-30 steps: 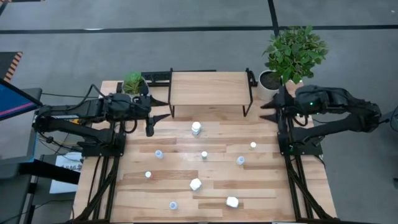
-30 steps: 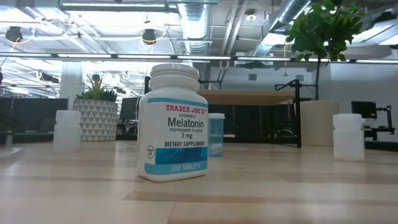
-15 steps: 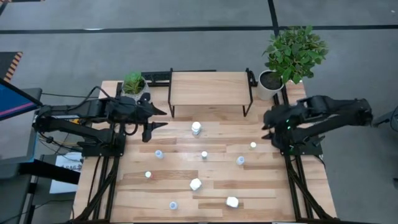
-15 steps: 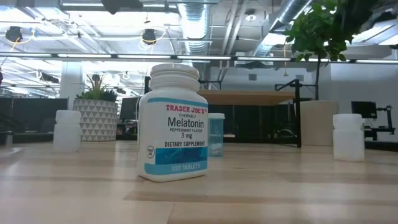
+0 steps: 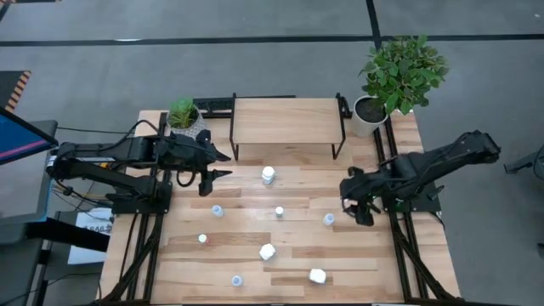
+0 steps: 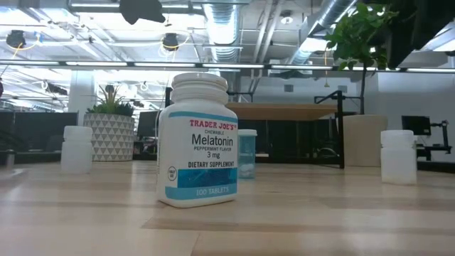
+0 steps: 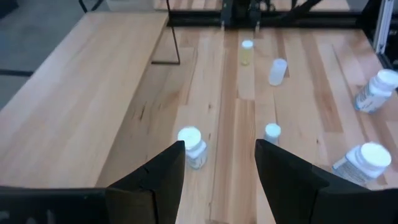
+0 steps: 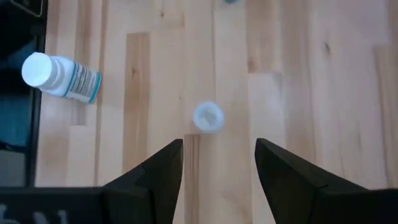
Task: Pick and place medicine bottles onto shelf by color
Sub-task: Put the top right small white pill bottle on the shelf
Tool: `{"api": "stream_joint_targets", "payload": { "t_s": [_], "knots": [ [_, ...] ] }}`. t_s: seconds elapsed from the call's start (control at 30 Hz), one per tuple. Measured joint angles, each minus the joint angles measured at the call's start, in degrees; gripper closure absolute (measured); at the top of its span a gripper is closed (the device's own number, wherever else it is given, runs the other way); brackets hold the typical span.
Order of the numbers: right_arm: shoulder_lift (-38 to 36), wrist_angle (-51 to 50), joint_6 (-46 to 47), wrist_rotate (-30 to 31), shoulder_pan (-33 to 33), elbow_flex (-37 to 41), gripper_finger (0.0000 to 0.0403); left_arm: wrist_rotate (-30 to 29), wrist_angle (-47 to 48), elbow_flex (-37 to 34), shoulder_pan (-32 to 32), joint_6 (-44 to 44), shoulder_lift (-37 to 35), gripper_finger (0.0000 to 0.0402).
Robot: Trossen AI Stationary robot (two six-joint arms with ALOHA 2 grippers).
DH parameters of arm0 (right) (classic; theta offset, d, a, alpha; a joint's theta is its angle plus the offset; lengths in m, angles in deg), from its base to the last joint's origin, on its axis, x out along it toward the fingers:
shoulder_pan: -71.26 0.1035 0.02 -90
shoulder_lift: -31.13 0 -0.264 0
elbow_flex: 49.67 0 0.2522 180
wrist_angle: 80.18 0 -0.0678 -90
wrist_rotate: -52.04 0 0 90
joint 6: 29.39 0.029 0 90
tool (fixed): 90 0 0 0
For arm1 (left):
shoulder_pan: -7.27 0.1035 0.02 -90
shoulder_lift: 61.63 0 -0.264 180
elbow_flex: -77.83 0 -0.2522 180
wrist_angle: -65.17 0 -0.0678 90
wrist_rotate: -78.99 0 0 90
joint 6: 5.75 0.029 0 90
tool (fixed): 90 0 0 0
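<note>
The right gripper (image 5: 356, 206) hung over the table's right part with its fingers spread and nothing between them. In its wrist view a small pale-blue bottle (image 8: 208, 117) stood just ahead of the fingertips, a round cap seen from above, and a white bottle with a blue label (image 8: 61, 76) stood upright farther off.

The left gripper (image 5: 212, 163) was also spread and empty, at about 9 o'clock from the shelf's front. A white bottle (image 7: 192, 145) stood just ahead of its fingers.

The shelf (image 5: 286, 120), a flat rectangle of light wood on thin black legs, stood at 12 o'clock on the table and carried no bottle. The other bottles were scattered on the plank tabletop (image 5: 382, 263) toward 6 o'clock. In the low view the nearest one, a white plastic cylinder (image 6: 197, 150), was upright with a ribbed cap
</note>
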Motion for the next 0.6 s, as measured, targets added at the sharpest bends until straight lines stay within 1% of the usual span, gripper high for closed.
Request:
{"api": "stream_joint_targets", "payload": {
  "t_s": [0.07, 0.23, 0.43, 0.6],
  "knots": [
    [1.86, 2.57, -2.68, 0.05, 0.92, 0.53, 0.0178, 0.0, 0.02, 0.02, 0.0, 0.0, 0.42, 0.0216],
    [8.81, 3.46, -6.96, 0.13, 2.3, 0.59, 0.0176, -0.02, 0.27, 0.07, 0.0, 0.02, 1.47, 0.0216],
    [17.08, 4.9, -7.75, 0.17, 2.49, 0.45, 0.0177, -0.02, 1.54, 0.0, 0.0, 0.02, 2.38, 0.0216],
    [20.99, 5.91, -7.75, 0.24, 2.49, -0.33, 0.0177, -0.04, 1.1, 0.02, 0.0, 0.02, 2.8, 0.0216]
  ]
}}
